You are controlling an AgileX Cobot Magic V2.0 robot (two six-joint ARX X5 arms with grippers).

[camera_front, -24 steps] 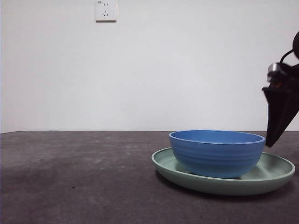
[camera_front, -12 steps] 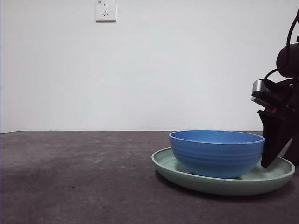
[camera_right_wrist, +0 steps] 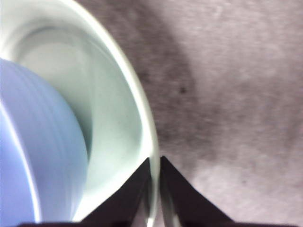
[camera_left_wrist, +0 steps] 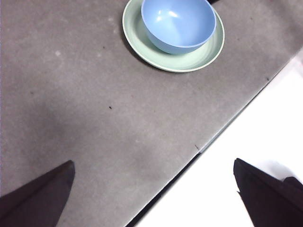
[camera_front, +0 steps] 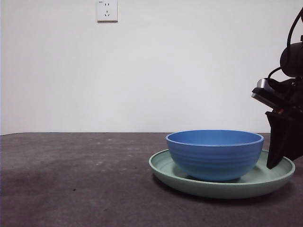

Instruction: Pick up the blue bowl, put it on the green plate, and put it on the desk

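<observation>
On the right part of the desk (camera_front: 75,184) one green plate (camera_front: 189,182) lies flat, holding one blue bowl (camera_front: 214,153) that stands upright, mouth up, nothing visible inside it. At the plate's right rim the right gripper (camera_right_wrist: 155,177) has its jaws pinched onto the rim, one inside, one outside. High above, the left gripper (camera_left_wrist: 156,198) hangs with jaws spread wide.

We see that the right gripper (camera_front: 274,163) has come down from above the green plate (camera_front: 189,182) to its right rim, its jaws now closed on that rim; the plate, with the blue bowl (camera_front: 214,153) sitting in it, has shifted slightly to the left across the desk (camera_front: 71,189).
</observation>
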